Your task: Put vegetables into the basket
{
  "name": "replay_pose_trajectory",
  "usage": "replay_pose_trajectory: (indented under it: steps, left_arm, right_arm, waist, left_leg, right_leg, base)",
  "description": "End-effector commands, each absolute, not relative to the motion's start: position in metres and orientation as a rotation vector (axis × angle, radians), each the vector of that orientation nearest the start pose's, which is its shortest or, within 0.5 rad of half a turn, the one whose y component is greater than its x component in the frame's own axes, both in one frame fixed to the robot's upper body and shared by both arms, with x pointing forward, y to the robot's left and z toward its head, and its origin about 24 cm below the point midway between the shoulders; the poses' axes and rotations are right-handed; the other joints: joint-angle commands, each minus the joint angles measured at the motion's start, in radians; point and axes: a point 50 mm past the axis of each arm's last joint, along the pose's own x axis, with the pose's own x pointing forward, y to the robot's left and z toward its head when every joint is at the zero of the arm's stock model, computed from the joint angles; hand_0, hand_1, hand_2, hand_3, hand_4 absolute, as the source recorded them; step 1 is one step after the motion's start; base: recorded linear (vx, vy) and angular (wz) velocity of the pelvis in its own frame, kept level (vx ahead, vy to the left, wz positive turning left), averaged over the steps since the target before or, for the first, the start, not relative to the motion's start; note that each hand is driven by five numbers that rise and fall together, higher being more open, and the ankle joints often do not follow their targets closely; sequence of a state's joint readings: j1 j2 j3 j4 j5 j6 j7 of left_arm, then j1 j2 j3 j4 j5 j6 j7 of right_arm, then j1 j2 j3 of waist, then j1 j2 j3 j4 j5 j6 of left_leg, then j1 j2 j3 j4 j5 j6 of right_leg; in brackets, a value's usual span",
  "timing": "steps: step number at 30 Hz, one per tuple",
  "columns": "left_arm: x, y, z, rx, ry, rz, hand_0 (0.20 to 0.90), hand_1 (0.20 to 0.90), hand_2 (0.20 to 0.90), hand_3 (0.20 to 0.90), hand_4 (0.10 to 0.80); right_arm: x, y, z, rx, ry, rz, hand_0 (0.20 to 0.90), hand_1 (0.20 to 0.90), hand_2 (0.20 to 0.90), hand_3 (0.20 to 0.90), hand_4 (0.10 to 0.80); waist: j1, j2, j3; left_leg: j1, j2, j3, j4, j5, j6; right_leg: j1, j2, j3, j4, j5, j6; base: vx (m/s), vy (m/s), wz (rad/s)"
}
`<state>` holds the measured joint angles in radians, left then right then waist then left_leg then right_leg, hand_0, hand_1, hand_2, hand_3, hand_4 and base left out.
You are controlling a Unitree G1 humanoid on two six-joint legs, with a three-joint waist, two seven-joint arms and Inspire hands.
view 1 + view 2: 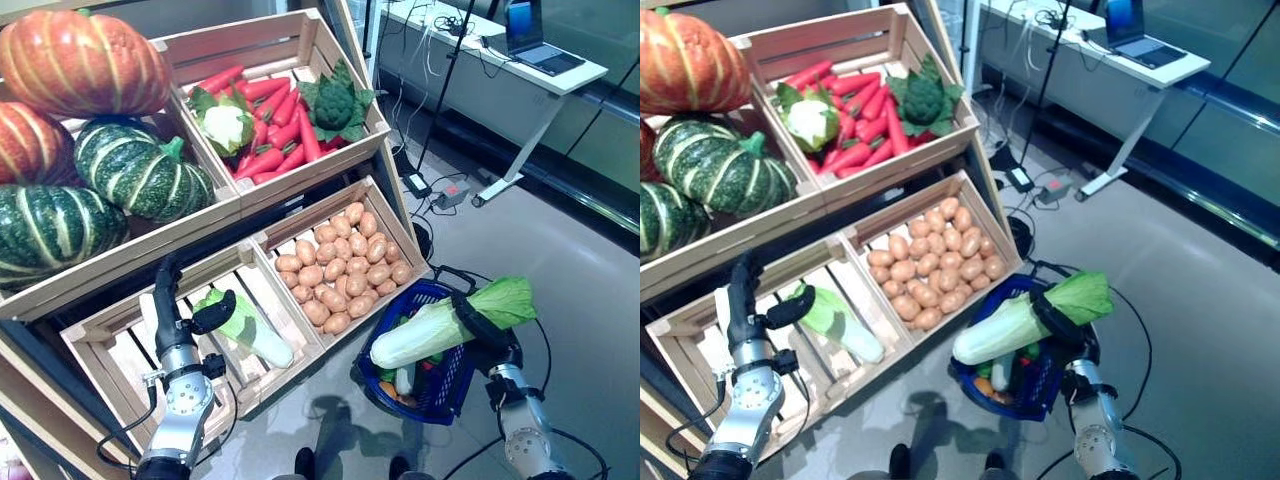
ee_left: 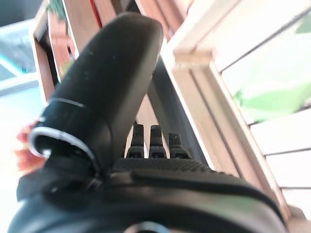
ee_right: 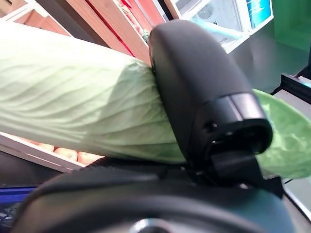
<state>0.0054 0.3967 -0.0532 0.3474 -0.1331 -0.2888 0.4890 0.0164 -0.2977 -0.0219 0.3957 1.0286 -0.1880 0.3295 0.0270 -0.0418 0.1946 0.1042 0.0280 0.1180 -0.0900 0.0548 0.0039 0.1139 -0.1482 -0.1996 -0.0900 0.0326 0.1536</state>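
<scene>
Green-leafed long napa cabbage [image 1: 445, 324] is gripped crosswise by the right hand [image 1: 487, 333], directly above the blue plastic basket [image 1: 452, 382]. Overhanging ends could catch the rim. Left hand [image 1: 168, 310] hovers open.

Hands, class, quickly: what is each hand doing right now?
Left hand: open, fingers straight, holding nothing, over the crate with a cabbage.
Right hand: shut on a napa cabbage, over the blue basket.

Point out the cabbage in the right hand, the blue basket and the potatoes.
cabbage [image 1: 425, 335]: left eye view, on its pale stalk.
basket [image 1: 462, 385]: left eye view, on its right wall.
potatoes [image 1: 340, 268]: left eye view, middle of the pile.
</scene>
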Motion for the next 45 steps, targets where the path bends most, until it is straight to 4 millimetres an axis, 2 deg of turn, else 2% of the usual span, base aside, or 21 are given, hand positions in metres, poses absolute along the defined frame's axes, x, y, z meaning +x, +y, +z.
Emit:
replay_pose_trajectory:
  steps: [1, 6, 10, 15, 18, 19, 22, 25, 26, 28, 31, 38, 45]
  left_arm:
    - [0.25, 0.254, 0.029, 0.23, -0.06, 0.409, 0.9, 0.9, 0.9, 0.9, 0.8]
    - [0.245, 0.251, 0.019, 0.214, -0.019, 0.375, 0.9, 0.9, 0.9, 0.9, 0.8]
    - [0.246, 0.249, 0.031, 0.253, -0.094, 0.349, 0.9, 0.9, 0.9, 0.9, 0.8]
    - [0.254, 0.248, 0.042, 0.285, -0.12, 0.312, 0.9, 0.9, 0.9, 0.9, 0.8]
    - [0.266, 0.249, 0.052, 0.287, -0.153, 0.329, 0.9, 0.9, 0.9, 0.9, 0.8]
    - [0.267, 0.249, 0.053, 0.287, -0.157, 0.334, 0.9, 0.9, 0.9, 0.9, 0.8]
    - [0.275, 0.253, 0.066, 0.279, -0.237, 0.407, 0.9, 0.9, 0.9, 0.9, 0.8]
    - [0.277, 0.253, 0.076, 0.266, -0.304, 0.426, 0.9, 0.9, 0.9, 0.9, 0.8]
    - [0.278, 0.251, 0.082, 0.262, -0.338, 0.423, 0.9, 0.9, 0.9, 0.9, 0.8]
    - [0.28, 0.249, 0.088, 0.253, -0.371, 0.423, 0.9, 0.9, 0.9, 0.9, 0.8]
    - [0.285, 0.241, 0.103, 0.22, -0.446, 0.411, 0.9, 0.9, 0.9, 0.9, 0.8]
    - [0.292, 0.228, 0.119, 0.191, -0.526, 0.381, 0.9, 0.9, 0.9, 0.9, 0.8]
    - [0.296, 0.218, 0.132, 0.146, -0.601, 0.345, 0.9, 0.9, 0.9, 0.9, 0.8]
  right_arm:
    - [0.262, -0.259, 0.05, 0.595, -0.294, -0.065, 0.3, 0.3, 0.3, 0.3, 0.4]
    - [0.269, -0.278, 0.066, 0.414, -0.287, -0.111, 0.3, 0.3, 0.3, 0.3, 0.4]
    - [0.273, -0.301, 0.07, 0.217, -0.218, -0.165, 0.3, 0.3, 0.3, 0.3, 0.4]
    - [0.282, -0.324, 0.077, 0.137, -0.171, -0.251, 0.3, 0.3, 0.3, 0.3, 0.4]
    - [0.298, -0.327, 0.095, 0.049, -0.188, -0.289, 0.3, 0.3, 0.3, 0.3, 0.4]
    - [0.299, -0.327, 0.096, 0.046, -0.187, -0.289, 0.3, 0.3, 0.3, 0.3, 0.4]
    - [0.315, -0.33, 0.109, -0.009, -0.181, -0.311, 0.3, 0.3, 0.3, 0.3, 0.4]
    - [0.322, -0.333, 0.116, -0.004, -0.189, -0.325, 0.3, 0.3, 0.3, 0.3, 0.4]
    - [0.326, -0.335, 0.122, 0.005, -0.204, -0.337, 0.3, 0.3, 0.3, 0.3, 0.4]
    - [0.33, -0.337, 0.129, 0.023, -0.22, -0.346, 0.3, 0.3, 0.3, 0.3, 0.4]
    - [0.338, -0.339, 0.144, 0.088, -0.254, -0.362, 0.3, 0.3, 0.3, 0.3, 0.4]
    - [0.352, -0.333, 0.157, 0.101, -0.24, -0.342, 0.3, 0.3, 0.3, 0.3, 0.4]
    - [0.364, -0.327, 0.157, 0.139, -0.162, -0.348, 0.3, 0.3, 0.3, 0.3, 0.4]
  waist:
    - [0.002, 0.003, -0.11]
    - [0.011, 0.003, -0.118]
    - [0.027, -0.004, -0.122]
    - [0.051, -0.006, -0.102]
    - [0.065, -0.007, -0.036]
    - [0.064, -0.007, -0.033]
    - [0.08, 0.002, 0.062]
    - [0.09, 0.013, 0.106]
    - [0.096, 0.021, 0.129]
    - [0.099, 0.03, 0.148]
    - [0.103, 0.055, 0.207]
    - [0.102, 0.076, 0.264]
    - [0.095, 0.11, 0.295]
  left_leg:
    - [-0.008, 0.005, -0.033, 0.003, -0.074, 0.006]
    - [0.001, 0.019, -0.026, 0.003, -0.074, -0.005]
    - [0.005, 0.026, -0.028, 0.003, -0.074, -0.012]
    - [-0.008, 0.03, -0.035, 0.028, -0.072, -0.018]
    - [-0.127, 0.023, -0.059, 0.216, -0.113, -0.023]
    - [-0.137, 0.023, -0.06, 0.23, -0.118, -0.024]
    - [-0.259, 0.041, -0.056, 0.452, -0.196, -0.025]
    - [-0.349, 0.043, -0.058, 0.572, -0.23, -0.019]
    - [-0.387, 0.04, -0.072, 0.629, -0.263, -0.023]
    - [-0.426, 0.037, -0.077, 0.673, -0.276, -0.019]
    - [-0.542, 0.019, -0.09, 0.834, -0.328, 0.003]
    - [-0.691, 0.002, -0.085, 1.04, -0.404, 0.032]
    - [-0.832, -0.008, -0.089, 1.186, -0.442, 0.05]
  right_leg:
    - [-0.006, 0.042, -0.012, 0.03, -0.001, -0.064]
    - [0.02, 0.052, -0.014, 0.007, -0.004, -0.075]
    - [0.032, 0.054, -0.025, 0.003, -0.011, -0.081]
    - [0.027, 0.049, -0.046, 0.051, -0.04, -0.087]
    - [-0.059, 0.032, -0.063, 0.205, -0.097, -0.103]
    - [-0.067, 0.031, -0.064, 0.214, -0.101, -0.104]
    - [-0.157, 0.015, -0.085, 0.394, -0.177, -0.14]
    - [-0.233, -0.004, -0.095, 0.519, -0.22, -0.17]
    - [-0.267, -0.012, -0.089, 0.583, -0.25, -0.174]
    - [-0.31, -0.024, -0.091, 0.644, -0.268, -0.182]
    - [-0.434, -0.062, -0.079, 0.836, -0.321, -0.204]
    - [-0.618, -0.114, -0.038, 1.07, -0.392, -0.211]
    - [-0.786, -0.115, 0.001, 1.218, -0.436, -0.222]
  base:
    - [0.066, -0.083, -0.19]
    - [0.06, -0.073, -0.06]
    - [0.051, -0.076, 0.01]
    - [0.008, -0.071, 0.07]
    - [-0.194, -0.102, 0.18]
    - [-0.241, -0.101, 0.31]
    - [-0.209, -0.094, 0.28]
    - [-0.167, -0.033, 0.14]
    - [-0.152, -0.013, 0.1]
    - [-0.128, 0.008, 0.22]
    - [-0.167, 0.053, 0.34]
    - [-0.089, 0.021, 0.16]
    - [-0.069, -0.003, 0.06]
